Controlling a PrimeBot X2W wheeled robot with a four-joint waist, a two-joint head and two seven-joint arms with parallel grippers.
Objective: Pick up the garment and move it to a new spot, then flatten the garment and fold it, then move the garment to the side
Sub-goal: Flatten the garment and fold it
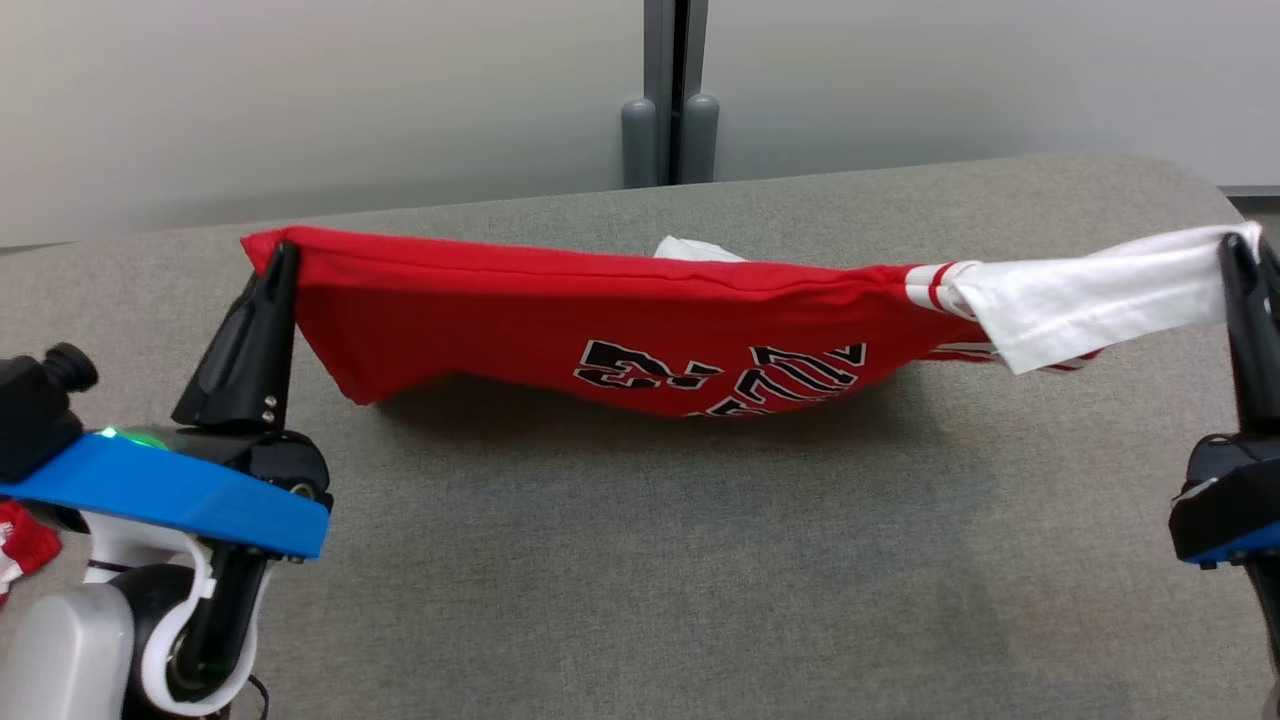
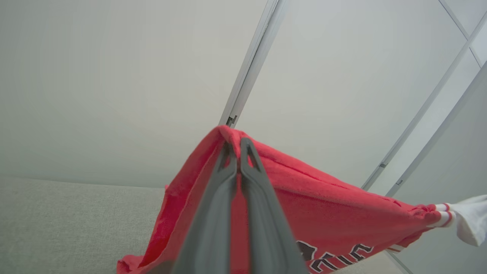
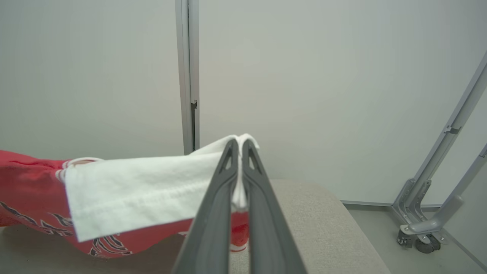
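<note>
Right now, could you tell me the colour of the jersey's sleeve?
White sleeve, clearest in right wrist view.

The garment point(image 1: 600, 310) is strung like a barrier across the table point(image 1: 640, 560) and sags low mid-span, so there's barely any gap under it. On the near side of the garment the tabletop is wide open; behind it there's just a narrow strip, then the wall point(image 1: 300, 100).

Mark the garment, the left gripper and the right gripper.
garment point(image 1: 470, 320), head view, on its red body left of the lettering.
left gripper point(image 2: 239, 144), left wrist view, between the fingertips pinching the red edge.
right gripper point(image 3: 239, 142), right wrist view, between the fingertips pinching the white cloth.
</note>
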